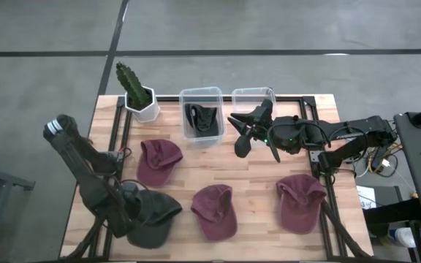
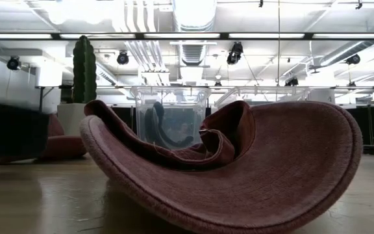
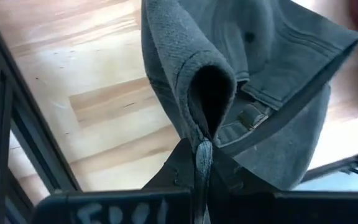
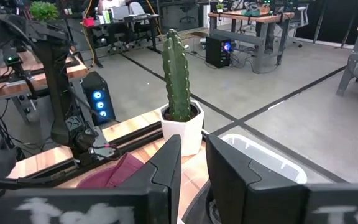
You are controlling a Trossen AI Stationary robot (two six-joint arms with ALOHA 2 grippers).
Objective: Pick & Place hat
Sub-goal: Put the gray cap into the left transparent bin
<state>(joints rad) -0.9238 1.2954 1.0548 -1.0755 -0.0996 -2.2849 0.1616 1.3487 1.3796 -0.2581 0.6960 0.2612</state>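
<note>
A dark grey hat is at the table's near left corner, and my left gripper is shut on it; the hat also shows in the left wrist view. My right gripper is nearly shut, above the table just near of two clear bins. One bin holds a dark hat; the other bin stands to its right. Three maroon hats lie on the table: one left of middle, one at the near middle and one at the near right. My left gripper pinches a raised fold of the grey hat's cloth between its two fingers, close to the back strap. The fingers come from the table's left. The hat spreads away from the fingers toward the right. I cannot tell whether it is clear of the table.
A cactus in a white pot stands at the far left, next to the bins. In the low view the near-middle maroon hat fills the front. A dark metal frame runs along the table's edges.
</note>
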